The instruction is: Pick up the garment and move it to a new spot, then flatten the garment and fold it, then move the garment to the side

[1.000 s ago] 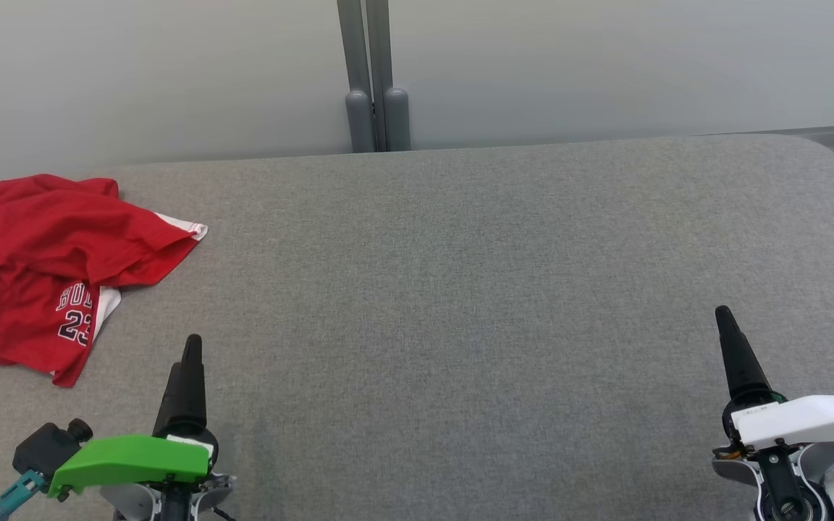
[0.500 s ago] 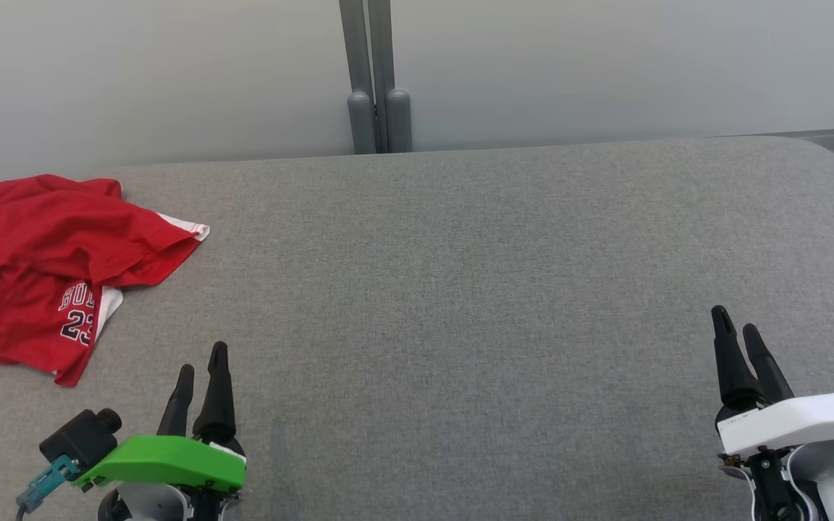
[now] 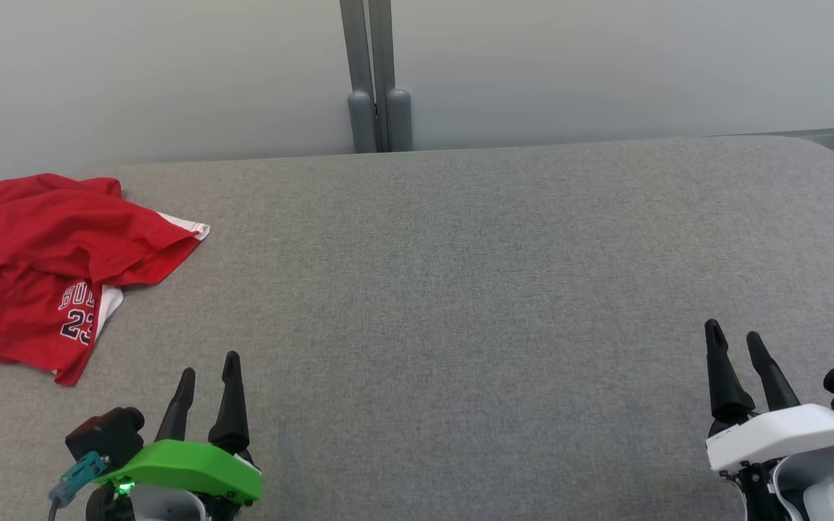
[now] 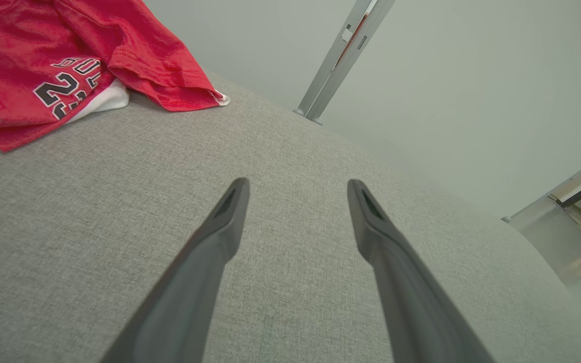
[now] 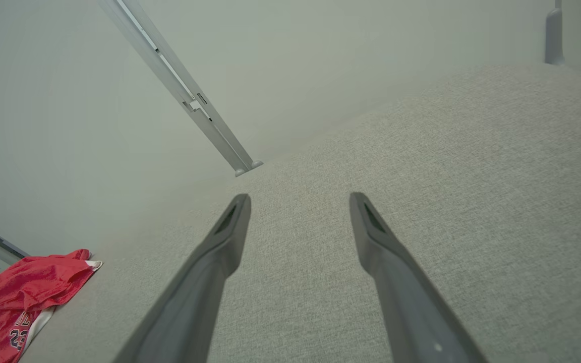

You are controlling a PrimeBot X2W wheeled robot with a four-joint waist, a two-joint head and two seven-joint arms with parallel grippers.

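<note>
A crumpled red shirt (image 3: 48,268) lies on the grey cloth desk (image 3: 460,253). The left claw (image 3: 209,362) and right claw (image 3: 732,329) are spread apart.

The right gripper (image 5: 299,198) rises from the bottom centre, its two dark fingers spread wide above the grey fabric surface (image 5: 472,176). A crumpled red garment (image 5: 23,292) lies at the lower left, well apart from it, and a grey post (image 5: 179,96) slants down from the upper left against a pale wall (image 5: 346,50).

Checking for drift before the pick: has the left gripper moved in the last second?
Yes. Against the red garment, the left gripper has slid right and back toward the robot, jaws open.
</note>
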